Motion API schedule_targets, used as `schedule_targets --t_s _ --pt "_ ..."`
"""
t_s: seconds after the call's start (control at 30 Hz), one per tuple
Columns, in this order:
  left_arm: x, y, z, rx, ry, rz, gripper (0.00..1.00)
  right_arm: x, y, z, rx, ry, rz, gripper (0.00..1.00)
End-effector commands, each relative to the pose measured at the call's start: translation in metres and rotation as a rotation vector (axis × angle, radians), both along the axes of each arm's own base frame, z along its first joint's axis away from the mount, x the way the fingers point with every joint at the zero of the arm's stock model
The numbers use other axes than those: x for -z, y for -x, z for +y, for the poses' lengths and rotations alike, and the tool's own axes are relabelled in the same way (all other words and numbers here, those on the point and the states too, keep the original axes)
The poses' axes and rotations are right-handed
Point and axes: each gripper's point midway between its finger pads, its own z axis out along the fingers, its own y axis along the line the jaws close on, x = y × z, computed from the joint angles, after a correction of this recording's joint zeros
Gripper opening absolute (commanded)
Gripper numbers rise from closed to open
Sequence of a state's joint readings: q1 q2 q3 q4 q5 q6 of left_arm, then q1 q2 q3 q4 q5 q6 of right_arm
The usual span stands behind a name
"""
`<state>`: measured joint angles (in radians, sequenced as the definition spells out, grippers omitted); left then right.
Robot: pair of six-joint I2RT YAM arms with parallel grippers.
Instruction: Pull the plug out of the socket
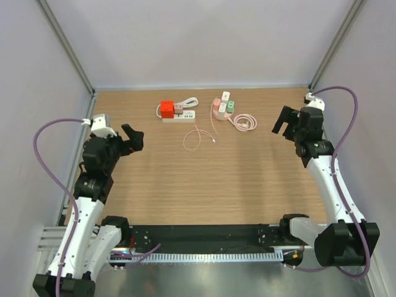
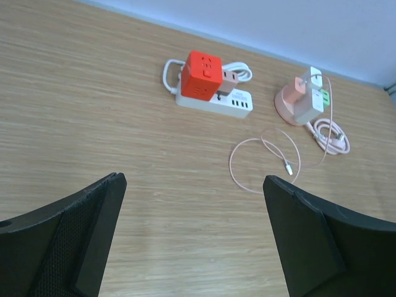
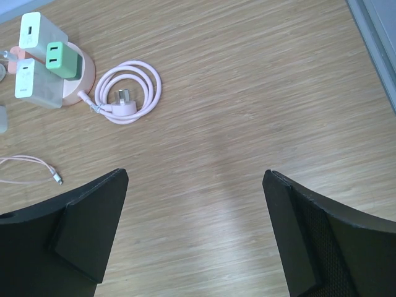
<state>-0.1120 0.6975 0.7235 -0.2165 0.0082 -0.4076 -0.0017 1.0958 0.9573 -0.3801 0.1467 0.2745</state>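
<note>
Left pincer [image 1: 133, 139] and right pincer [image 1: 283, 122] gape wide, holding nothing, well apart from the red plug [image 1: 167, 109] seated on the white power strip [image 1: 185, 116] at the far middle of the table [image 1: 204, 179].

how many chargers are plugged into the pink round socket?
4. On the pink round socket: far white charger at the back, green charger on the right side, near white charger at the front, pink charger on the left side. Any more behind them would be hidden.
</note>
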Motion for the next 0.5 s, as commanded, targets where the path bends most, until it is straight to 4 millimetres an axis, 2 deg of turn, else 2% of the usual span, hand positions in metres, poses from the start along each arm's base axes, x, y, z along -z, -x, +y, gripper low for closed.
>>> schedule_targets --t_s 0.0,0.03,0.1,0.13,0.2,0.23,0.27,0.33,0.4,0.43,0.47 --pt "-0.007 -0.005 -0.017 0.073 0.043 0.018 1.00 -0.032 -0.008 0.001 0.000 -0.005 -0.082 1.00" --pt "-0.016 -0.006 -0.019 0.085 0.056 0.011 1.00 -0.033 -0.008 0.006 -0.044 0.007 -0.081 1.00" --pt "-0.020 -0.009 -0.024 0.098 0.083 0.029 1.00 -0.041 -0.009 0.017 -0.142 0.028 -0.098 1.00" --pt "-0.022 -0.012 -0.029 0.121 0.092 0.046 1.00 -0.042 -0.007 0.038 -0.269 0.000 -0.108 0.99" --pt "-0.025 -0.015 -0.033 0.134 0.111 0.060 1.00 -0.040 0.000 0.063 -0.497 0.055 -0.121 1.00" --pt "-0.026 -0.020 -0.035 0.139 0.119 0.074 1.00 -0.040 0.012 0.092 -0.707 0.034 -0.140 1.00" --pt "-0.027 -0.022 -0.037 0.146 0.129 0.079 1.00 -0.035 0.018 0.098 -0.825 0.108 -0.145 1.00" --pt "-0.022 -0.032 -0.042 0.149 0.159 0.117 1.00 -0.022 0.031 0.110 -0.916 0.069 -0.109 1.00" --pt "-0.028 -0.039 -0.047 0.168 0.185 0.127 1.00 -0.014 0.031 0.111 -0.931 0.060 -0.102 1.00" --pt "-0.020 -0.046 -0.049 0.171 0.188 0.162 1.00 -0.008 0.032 0.112 -0.932 0.047 -0.086 1.00" --pt "-0.029 -0.050 -0.050 0.170 0.196 0.152 1.00 -0.008 0.031 0.113 -0.936 0.041 -0.086 1.00"
